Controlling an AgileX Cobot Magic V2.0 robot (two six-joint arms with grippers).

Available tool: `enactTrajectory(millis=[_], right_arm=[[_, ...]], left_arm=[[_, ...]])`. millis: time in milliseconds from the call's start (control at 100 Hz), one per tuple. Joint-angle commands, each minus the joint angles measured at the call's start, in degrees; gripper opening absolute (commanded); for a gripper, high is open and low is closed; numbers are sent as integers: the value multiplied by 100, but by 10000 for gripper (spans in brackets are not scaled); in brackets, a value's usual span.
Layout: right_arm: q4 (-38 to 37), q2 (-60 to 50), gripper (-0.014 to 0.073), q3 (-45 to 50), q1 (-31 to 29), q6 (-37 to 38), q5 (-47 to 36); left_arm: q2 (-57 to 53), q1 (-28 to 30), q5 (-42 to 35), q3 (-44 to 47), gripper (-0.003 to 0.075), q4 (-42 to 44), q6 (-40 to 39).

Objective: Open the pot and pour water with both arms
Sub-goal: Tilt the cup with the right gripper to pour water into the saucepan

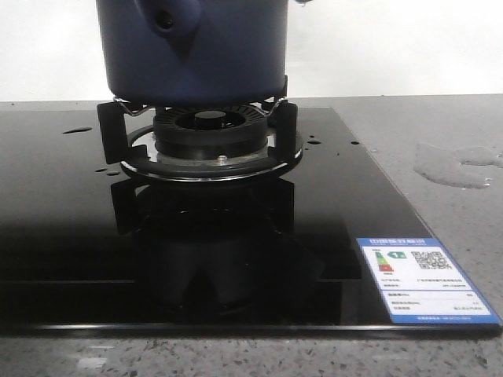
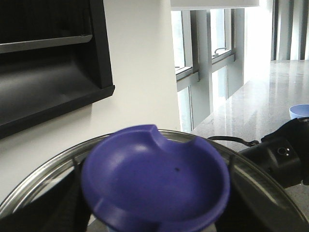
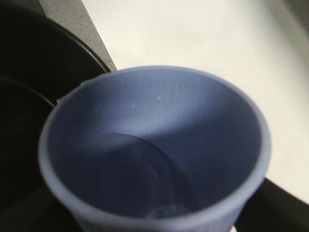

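Observation:
The dark navy pot (image 1: 196, 47) stands on the gas burner (image 1: 208, 137), its handle stub with the round hole facing me. In the left wrist view a blue knob (image 2: 154, 179) on a steel-rimmed lid (image 2: 38, 181) fills the space between the fingers of my left gripper (image 2: 154, 224), which is shut on it. My right gripper (image 3: 154, 224) holds a light blue cup (image 3: 154, 145), and its fingers are hidden behind the cup. A little water (image 3: 169, 210) lies in the cup's bottom. A water puddle (image 1: 456, 165) shines on the counter.
The black glass hob (image 1: 236, 259) carries droplets (image 1: 78, 130) and a blue label (image 1: 424, 279). Grey stone counter (image 1: 440, 126) lies to the right. My right arm (image 2: 282, 154) and the cup (image 2: 299, 110) show beyond the lid. A dark curved rim (image 3: 29, 94) lies beside the cup.

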Motion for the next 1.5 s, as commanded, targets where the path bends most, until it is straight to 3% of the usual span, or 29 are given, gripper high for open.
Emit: enactTrajectory(millis=[0,680,1060,1490], right_arm=[[-527,-193,318,-193,18,-1,-518],[-2445,32,318,-193,18,-1,-1047],[-3105,193,318,-193,18,-1,-1228],[-5873,253,318,-193,18,-1,-1237]], left_arm=[[-145,8,-139,-160,306,-564,-58],[-145,8,-161,-160,306,-572,-58],[-145,8,-161,-160,306,-572,-58],[-145,8,-161,-160,306,-572,-58]])
